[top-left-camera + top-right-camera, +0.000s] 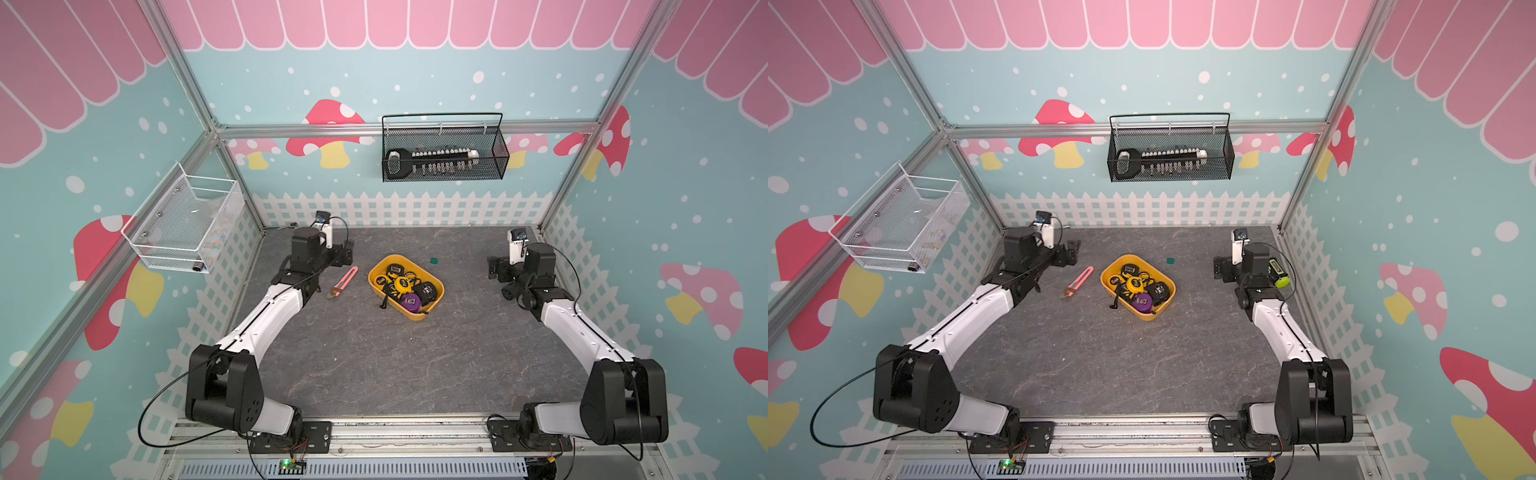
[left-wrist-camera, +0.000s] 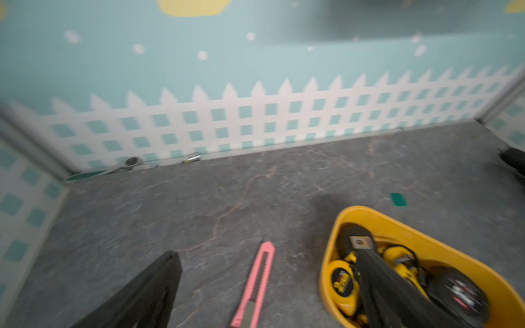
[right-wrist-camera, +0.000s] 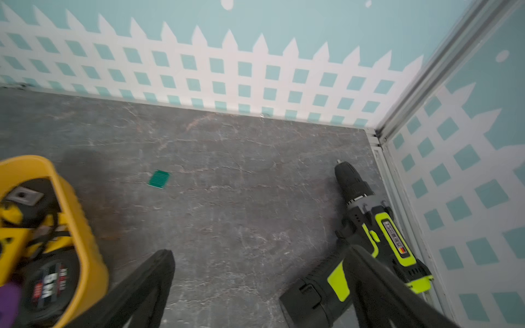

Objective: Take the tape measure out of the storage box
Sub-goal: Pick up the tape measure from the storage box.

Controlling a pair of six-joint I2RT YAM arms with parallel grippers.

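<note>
Roughly mid tabletop (image 1: 374,365), the box (image 1: 417,316) has the tapes (image 1: 402,284) piled inside. Left gripper (image 1: 348,254) and right gripper (image 1: 493,269) flank it, wide open and empty, probably so either can reach.

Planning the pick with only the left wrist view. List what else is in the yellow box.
Observer: A purple tape measure lies at the storage box's end nearest the arm bases.
Operator: Report the right gripper.
Observer: The right gripper is open and empty, off beside the box.
Operator: Name anything near that arm.
Observer: A black and green drill lies on the table beside that arm.
</note>
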